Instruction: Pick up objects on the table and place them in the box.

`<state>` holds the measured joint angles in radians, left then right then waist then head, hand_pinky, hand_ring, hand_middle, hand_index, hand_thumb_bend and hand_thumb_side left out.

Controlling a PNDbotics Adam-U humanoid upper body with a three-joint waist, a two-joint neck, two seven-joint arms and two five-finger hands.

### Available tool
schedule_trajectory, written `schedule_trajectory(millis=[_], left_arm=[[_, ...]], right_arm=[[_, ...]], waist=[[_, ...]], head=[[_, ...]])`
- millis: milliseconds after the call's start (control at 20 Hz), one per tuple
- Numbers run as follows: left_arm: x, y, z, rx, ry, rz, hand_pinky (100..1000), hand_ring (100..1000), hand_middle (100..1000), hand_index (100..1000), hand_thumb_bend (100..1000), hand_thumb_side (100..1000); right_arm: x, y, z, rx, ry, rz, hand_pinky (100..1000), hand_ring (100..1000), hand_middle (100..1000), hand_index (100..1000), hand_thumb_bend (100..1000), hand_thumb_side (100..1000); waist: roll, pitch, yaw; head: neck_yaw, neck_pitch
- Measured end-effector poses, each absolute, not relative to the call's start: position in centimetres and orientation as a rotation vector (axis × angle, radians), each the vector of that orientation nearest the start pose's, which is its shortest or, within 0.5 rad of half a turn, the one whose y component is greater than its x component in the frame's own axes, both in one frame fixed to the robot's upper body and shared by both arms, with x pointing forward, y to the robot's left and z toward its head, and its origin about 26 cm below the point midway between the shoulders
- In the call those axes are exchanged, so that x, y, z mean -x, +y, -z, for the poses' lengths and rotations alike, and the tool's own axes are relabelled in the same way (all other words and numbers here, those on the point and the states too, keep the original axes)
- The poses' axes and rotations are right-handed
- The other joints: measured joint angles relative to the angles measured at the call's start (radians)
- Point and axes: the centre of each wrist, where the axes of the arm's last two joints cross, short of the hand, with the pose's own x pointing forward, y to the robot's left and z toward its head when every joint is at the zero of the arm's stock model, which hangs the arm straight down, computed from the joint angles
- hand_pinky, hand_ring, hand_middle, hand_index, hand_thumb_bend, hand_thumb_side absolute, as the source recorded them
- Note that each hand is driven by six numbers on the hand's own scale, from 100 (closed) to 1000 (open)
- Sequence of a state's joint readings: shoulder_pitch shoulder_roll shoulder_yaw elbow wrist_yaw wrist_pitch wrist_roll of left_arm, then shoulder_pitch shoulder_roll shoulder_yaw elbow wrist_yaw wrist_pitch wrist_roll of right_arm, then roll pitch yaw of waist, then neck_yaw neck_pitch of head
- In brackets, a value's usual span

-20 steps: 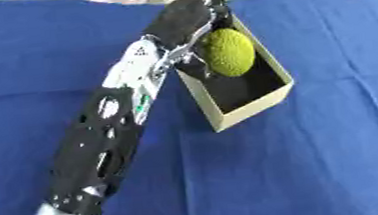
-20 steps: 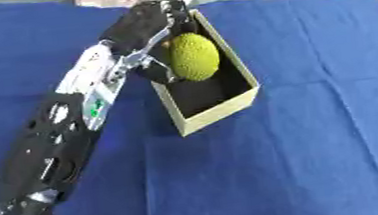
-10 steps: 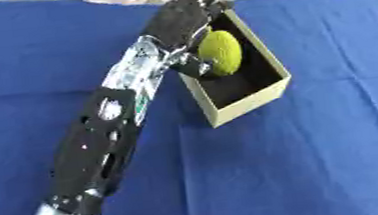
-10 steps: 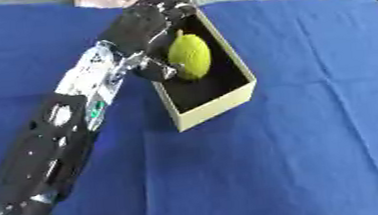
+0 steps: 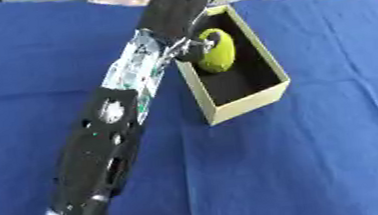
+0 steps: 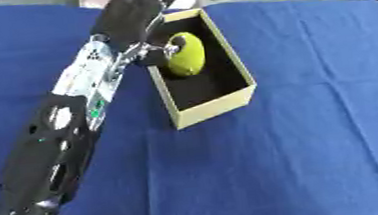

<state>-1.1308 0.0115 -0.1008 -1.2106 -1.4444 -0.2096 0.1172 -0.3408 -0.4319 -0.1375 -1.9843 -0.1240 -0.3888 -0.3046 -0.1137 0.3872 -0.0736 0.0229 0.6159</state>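
my left robot hand (image 5: 181, 11) is reaching over the box (image 5: 247, 104) from its left side, and its thumb and fingers are opening away from the yellow-green ball (image 5: 216, 51), so the ball is no longer pinched in my grip. the ball is inside the box now, in the far half, just beside the left wall; it lies on the dark bottom. i think i held it from the left and from above because my arm comes along the left side of the box, and in this way the wrist stays outside the walls while only the fingers go in. the box is long and narrow, with tan walls and a dark inside, and it lies askew on the blue worktop (image 5: 321, 156). the near half of the box is free, so there is room, but my thumb sits near the left wall and to spread the fingers could push this wall. the way up and to the left looks open for taking the hand out. i see no other objects on the blue cloth in these views. my right robot hand is not visible.
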Motion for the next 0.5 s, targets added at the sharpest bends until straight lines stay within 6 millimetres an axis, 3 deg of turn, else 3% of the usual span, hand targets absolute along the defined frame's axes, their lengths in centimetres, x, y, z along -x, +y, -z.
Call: schedule_trajectory(millis=[50,250,500], left_arm=[[-43.1,6.8,-30.3,1.524,2.560,-1.304,741,786,699,749,101,100],[-41.6,8.4,-32.5,1.493,2.616,-1.048,716,757,664,729,100,100],[-39.8,10.2,-33.5,1.491,2.642,-0.886,673,717,621,706,100,100]], right_arm=[[-30.0,-30.7,-23.3,-0.350,3.496,-0.050,824,833,669,816,100,587],[-29.9,-31.2,-23.5,-0.403,3.482,-0.037,822,833,670,816,100,585],[-29.8,-31.5,-23.5,-0.437,3.473,-0.028,818,830,671,816,100,584]], waist=[[0.003,-0.003,0.010],[0.009,-0.017,0.046],[0.013,-0.019,0.055]], head=[[-0.009,0.006],[-0.052,0.027],[-0.082,0.040]])
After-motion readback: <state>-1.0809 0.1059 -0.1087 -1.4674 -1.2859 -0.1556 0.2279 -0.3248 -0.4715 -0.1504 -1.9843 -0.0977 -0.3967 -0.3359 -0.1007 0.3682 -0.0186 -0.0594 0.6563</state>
